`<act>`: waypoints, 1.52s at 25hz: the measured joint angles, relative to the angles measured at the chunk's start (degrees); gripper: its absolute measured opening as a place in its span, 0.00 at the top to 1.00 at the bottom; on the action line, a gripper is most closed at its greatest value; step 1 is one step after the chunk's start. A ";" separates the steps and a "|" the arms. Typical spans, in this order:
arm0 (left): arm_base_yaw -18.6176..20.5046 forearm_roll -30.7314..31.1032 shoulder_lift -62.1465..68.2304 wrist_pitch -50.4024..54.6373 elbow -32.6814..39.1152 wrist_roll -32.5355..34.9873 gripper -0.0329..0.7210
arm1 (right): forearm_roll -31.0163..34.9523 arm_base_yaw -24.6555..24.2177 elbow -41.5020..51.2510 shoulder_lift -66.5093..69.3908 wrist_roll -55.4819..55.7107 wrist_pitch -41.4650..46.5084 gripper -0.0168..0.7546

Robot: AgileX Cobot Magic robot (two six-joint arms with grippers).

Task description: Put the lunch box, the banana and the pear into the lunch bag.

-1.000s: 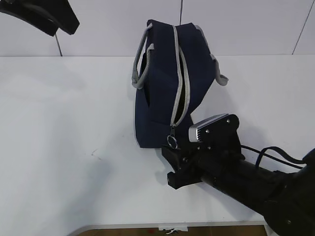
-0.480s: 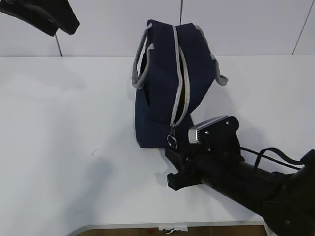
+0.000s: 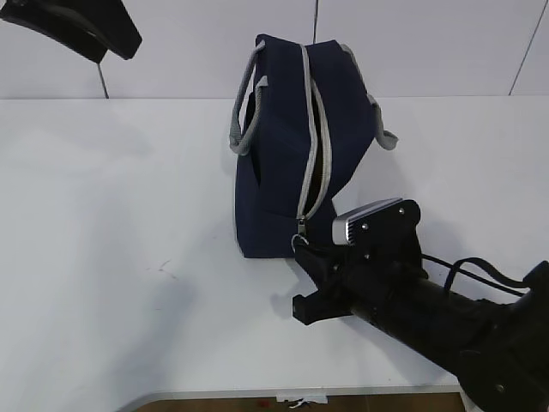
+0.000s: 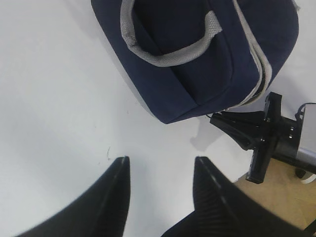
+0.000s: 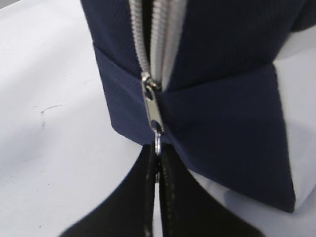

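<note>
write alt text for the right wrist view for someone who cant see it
The right gripper is shut on the ring pull of the grey zipper at the near end of the navy lunch bag, which sits on a white table. Above the slider, the zipper teeth are parted.

Exterior view slants down across the table (image 3: 103, 257); left wrist looks down from high, right wrist sits close. All share the lunch bag (image 3: 287, 146).

It looked like a robotics lab bench: a bare white table (image 3: 103, 257) against plain white wall panels (image 3: 429, 43) at twelve o'clock, black cables (image 3: 467, 266) trailing at four.
</note>
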 joint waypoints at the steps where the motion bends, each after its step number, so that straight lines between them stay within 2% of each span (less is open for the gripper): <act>1: 0.00 -0.08 0.00 0.00 0.00 0.00 0.53 | 0.00 0.00 0.00 0.00 0.00 -0.10 0.98; 6: 0.00 -0.72 0.00 0.00 0.00 0.00 0.54 | -0.97 0.00 0.46 -0.46 0.09 -0.22 0.98; 12: 0.00 -1.84 0.00 0.00 0.00 0.00 0.54 | -1.87 0.00 1.98 -7.13 0.09 1.07 0.98; 26: 0.00 -3.69 0.00 0.00 0.00 0.00 0.55 | -2.57 0.00 2.06 -25.70 0.09 15.27 0.98; 38: 0.00 -3.91 -0.09 0.00 0.26 0.00 0.56 | -2.80 0.00 -12.38 -28.32 -0.39 32.31 0.98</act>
